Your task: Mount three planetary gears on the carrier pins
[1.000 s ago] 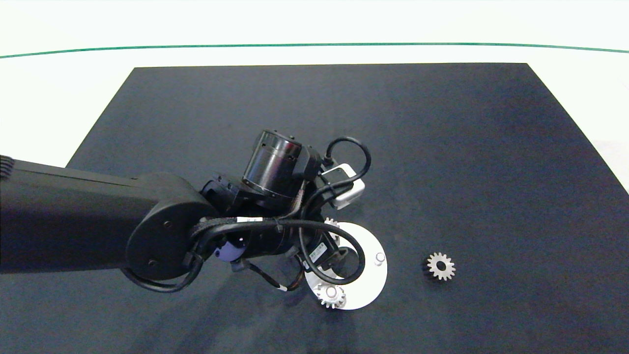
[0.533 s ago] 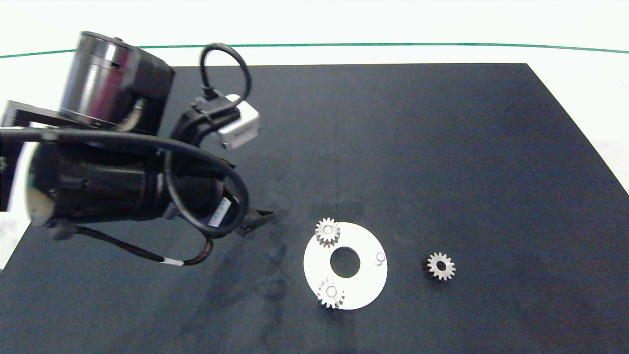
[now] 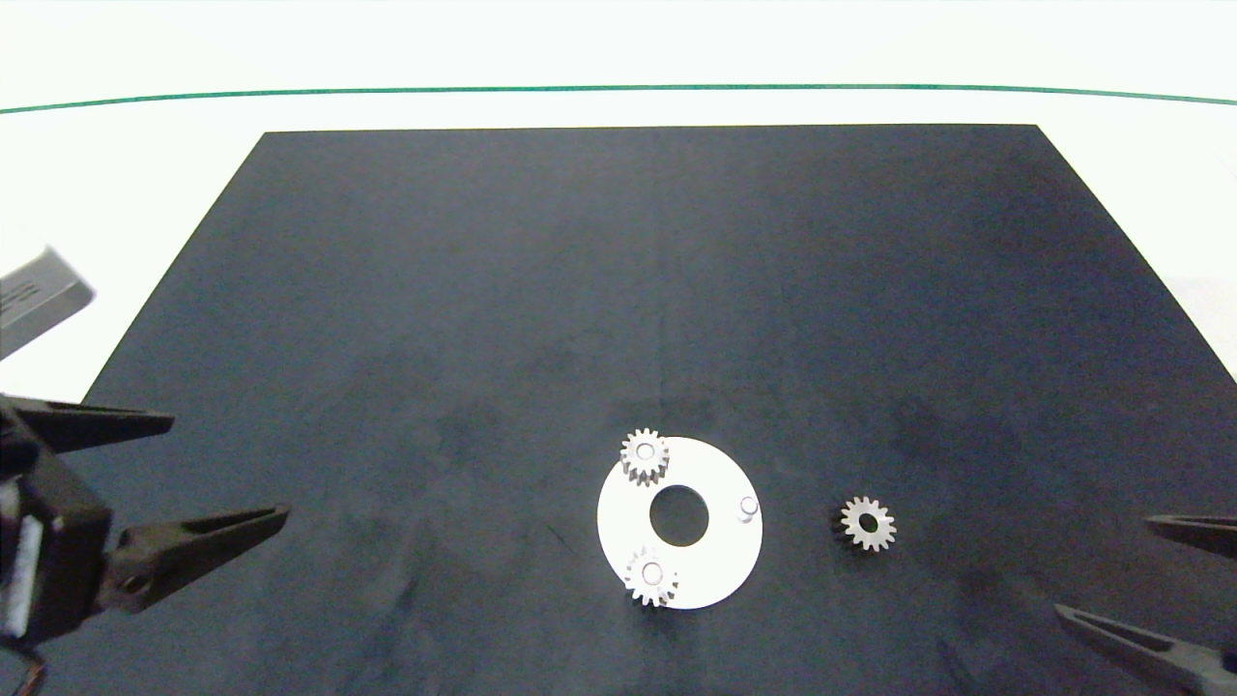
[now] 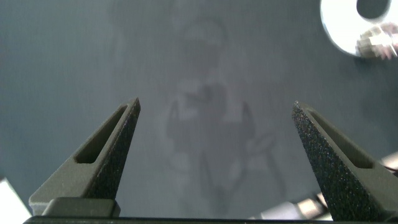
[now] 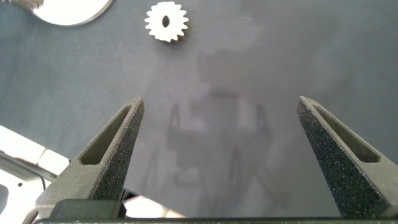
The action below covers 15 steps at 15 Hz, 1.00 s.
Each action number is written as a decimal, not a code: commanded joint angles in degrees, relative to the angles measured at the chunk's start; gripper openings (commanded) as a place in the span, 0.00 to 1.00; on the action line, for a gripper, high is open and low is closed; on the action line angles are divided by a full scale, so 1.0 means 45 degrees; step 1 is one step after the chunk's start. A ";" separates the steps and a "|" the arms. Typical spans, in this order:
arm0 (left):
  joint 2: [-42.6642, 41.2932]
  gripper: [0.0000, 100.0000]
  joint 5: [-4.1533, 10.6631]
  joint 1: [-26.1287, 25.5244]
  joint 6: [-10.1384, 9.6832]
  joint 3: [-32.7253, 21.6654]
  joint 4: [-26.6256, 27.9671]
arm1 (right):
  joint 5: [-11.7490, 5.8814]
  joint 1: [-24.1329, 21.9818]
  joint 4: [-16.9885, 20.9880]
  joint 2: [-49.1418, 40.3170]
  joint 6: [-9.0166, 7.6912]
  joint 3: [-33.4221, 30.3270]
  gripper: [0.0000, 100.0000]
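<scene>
A flat white disc [image 3: 720, 556] with a big centre hole lies on the black mat. Two silvery planetary gears sit on carrier pins: one at the disc's far-left edge [image 3: 644, 455], one at its near edge [image 3: 650, 576]. The third carrier pin [image 3: 747, 507] stands bare on the right side. A third gear [image 3: 867, 523] lies flat on the mat right of the disc, also seen in the right wrist view [image 5: 166, 22]. My left gripper [image 3: 227, 466] is open at the mat's left edge, holding nothing. My right gripper [image 3: 1107, 570] is open at the near right corner, empty.
The black mat [image 3: 657, 290] covers most of the white table, whose green line [image 3: 618, 89] runs along the far side. A grey block [image 3: 34, 295] shows at the left edge. The disc's edge with a gear [image 4: 376, 42] appears in the left wrist view.
The left arm has pulled back from over the disc to the mat's left edge, leaving a gear on the far-left pin. The right gripper's fingers have come into view at the near right.
</scene>
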 commanded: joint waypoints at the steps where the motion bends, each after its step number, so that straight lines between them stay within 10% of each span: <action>1: -0.2562 1.00 0.0020 0.0490 -0.0364 0.0572 0.0972 | -0.0378 0.2160 -0.1919 0.4228 0.0020 -0.0008 1.00; 7: -0.3616 1.00 0.0020 0.1056 -0.0384 0.0885 0.1207 | -0.1452 0.3293 -0.4673 0.6532 0.0020 -0.0086 1.00; 15: -0.3909 1.00 0.0020 0.1212 -0.0403 0.0904 0.1207 | -0.1647 0.1847 -0.4809 0.6806 0.0020 -0.0320 1.00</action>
